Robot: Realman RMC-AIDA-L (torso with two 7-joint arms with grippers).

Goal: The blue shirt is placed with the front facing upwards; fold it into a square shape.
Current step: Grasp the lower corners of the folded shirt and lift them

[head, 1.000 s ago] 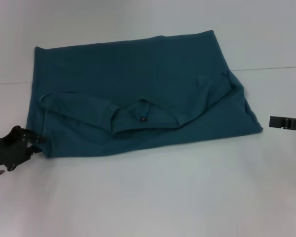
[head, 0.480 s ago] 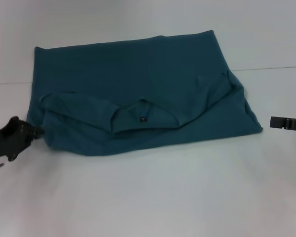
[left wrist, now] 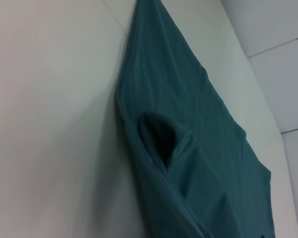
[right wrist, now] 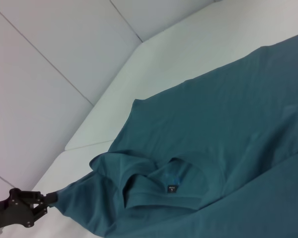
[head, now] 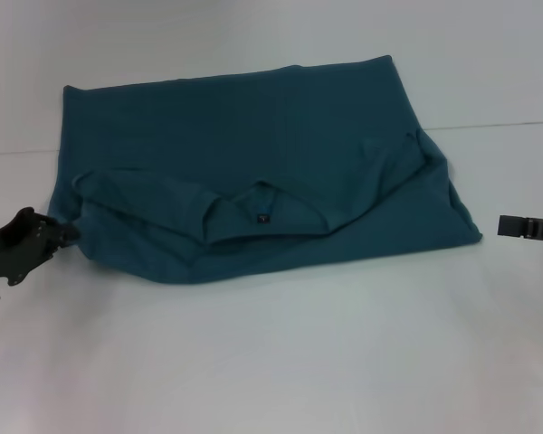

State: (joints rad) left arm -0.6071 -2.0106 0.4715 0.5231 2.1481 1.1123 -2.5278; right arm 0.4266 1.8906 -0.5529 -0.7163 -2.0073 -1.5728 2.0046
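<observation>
Left tool (head: 68, 232) grips blue shirt (head: 253, 172) corner; white table (head: 299, 362).

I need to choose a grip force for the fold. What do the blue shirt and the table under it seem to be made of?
The blue shirt looks like soft matte knit fabric, probably cotton jersey: it drapes, creases and shows no sheen. A small black label sits at the collar. The table looks like a smooth, hard white surface, possibly laminate; its material is uncertain. The left pincer sits at the shirt's corner.
</observation>
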